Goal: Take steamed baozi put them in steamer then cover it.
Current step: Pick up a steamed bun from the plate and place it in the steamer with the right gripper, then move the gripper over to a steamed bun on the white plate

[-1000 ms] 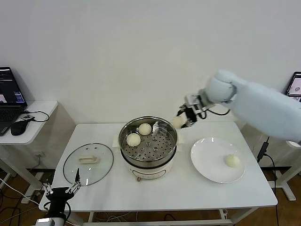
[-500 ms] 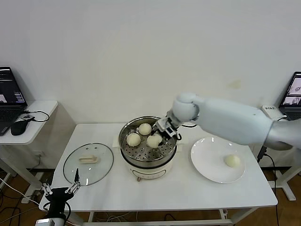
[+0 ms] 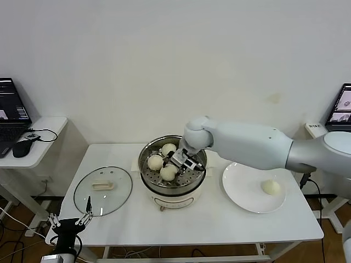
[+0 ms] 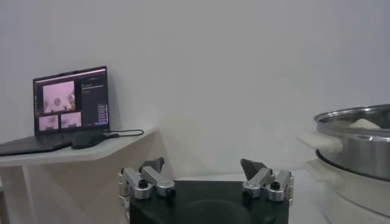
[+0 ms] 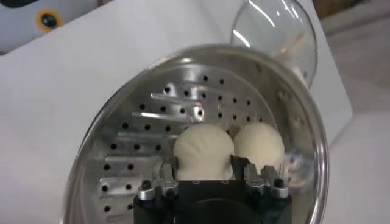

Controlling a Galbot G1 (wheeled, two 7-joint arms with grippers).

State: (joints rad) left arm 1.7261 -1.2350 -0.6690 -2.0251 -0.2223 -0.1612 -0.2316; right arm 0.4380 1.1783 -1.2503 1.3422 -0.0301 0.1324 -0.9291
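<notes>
The steamer (image 3: 195, 181) stands mid-table, lid off. Two baozi lie on its perforated tray, one at the back (image 3: 168, 148) and one at the left (image 3: 155, 162). My right gripper (image 3: 175, 166) reaches into the pot, shut on a third baozi (image 3: 167, 172), low over the tray's front. In the right wrist view the gripper (image 5: 204, 165) clasps this baozi (image 5: 203, 149), with another baozi (image 5: 259, 144) beside it. A fourth baozi (image 3: 270, 187) lies on the white plate (image 3: 245, 192). My left gripper (image 3: 69, 222) is parked open above the table's front left corner; it also shows in the left wrist view (image 4: 204, 169).
The glass lid (image 3: 103, 190) with its cream handle lies flat on the table, left of the steamer, and shows in the right wrist view (image 5: 274, 30). A side desk with a laptop (image 3: 11, 118) and mouse stands at far left. The steamer's wall (image 4: 356, 143) shows in the left wrist view.
My right gripper has carried the baozi from above the steamer's right rim leftward and down into the pot. The left arm has not moved.
</notes>
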